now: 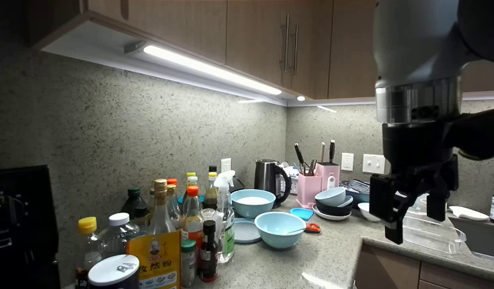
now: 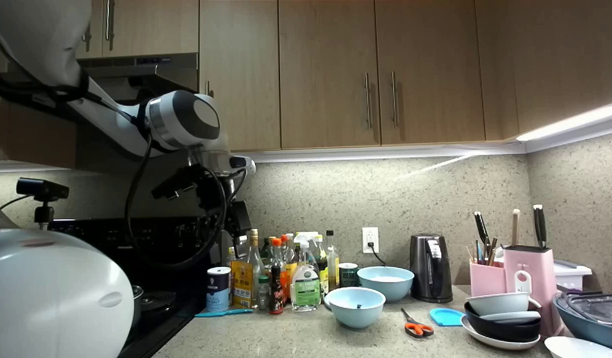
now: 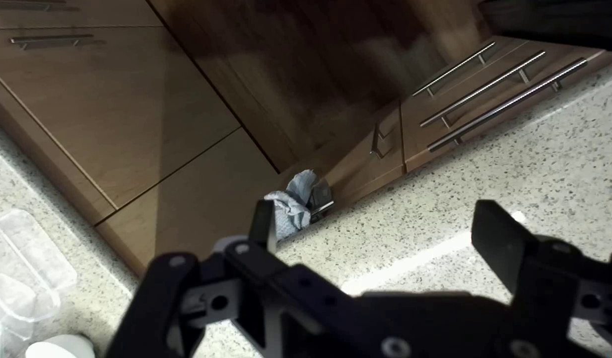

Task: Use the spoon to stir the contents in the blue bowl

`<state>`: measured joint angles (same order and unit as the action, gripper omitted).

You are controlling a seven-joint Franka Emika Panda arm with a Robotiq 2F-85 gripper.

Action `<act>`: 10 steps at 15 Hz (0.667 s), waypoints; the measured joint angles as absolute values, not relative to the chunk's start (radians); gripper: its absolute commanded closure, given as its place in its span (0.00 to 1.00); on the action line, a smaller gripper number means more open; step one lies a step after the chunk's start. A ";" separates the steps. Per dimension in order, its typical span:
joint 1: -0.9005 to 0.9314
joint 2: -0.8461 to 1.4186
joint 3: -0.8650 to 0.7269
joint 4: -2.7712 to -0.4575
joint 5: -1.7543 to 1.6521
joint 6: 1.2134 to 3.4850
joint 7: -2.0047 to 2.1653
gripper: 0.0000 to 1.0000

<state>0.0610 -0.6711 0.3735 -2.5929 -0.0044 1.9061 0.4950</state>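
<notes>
A light turquoise-blue bowl (image 1: pixel 276 240) stands upright on the counter and also shows in an exterior view (image 2: pixel 356 314). A thin pale blue stick shape (image 1: pixel 296 231), perhaps a spoon, lies at its inside right wall; small dark bits (image 2: pixel 358 306) show inside it. A similar blue bowl (image 1: pixel 252 209) with white contents stands behind it, also in an exterior view (image 2: pixel 387 287). A blue utensil (image 2: pixel 224 313), too thin to name, lies by the stove. My gripper (image 3: pixel 378 231) is open and empty, raised above the counter, apart from both bowls; it also shows in an exterior view (image 1: pixel 415 224).
Several bottles (image 2: pixel 306 286) and a salt canister (image 2: pixel 218 293) line the wall beside the bowls. Scissors (image 2: pixel 416 328), a kettle (image 2: pixel 430 268), a pink knife block (image 2: pixel 530 283) and stacked bowls (image 2: pixel 505 318) stand farther along. A clear container (image 3: pixel 30 263) sits near the sink. Cabinets (image 2: pixel 326 74) hang overhead.
</notes>
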 measured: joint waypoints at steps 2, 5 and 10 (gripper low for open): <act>0.027 -0.645 0.365 -2.567 -0.079 1.906 0.495 0.00; -0.048 -0.553 0.340 -2.483 -0.234 1.908 0.495 0.00; -0.082 -0.397 0.287 -2.345 -0.341 1.909 0.495 0.00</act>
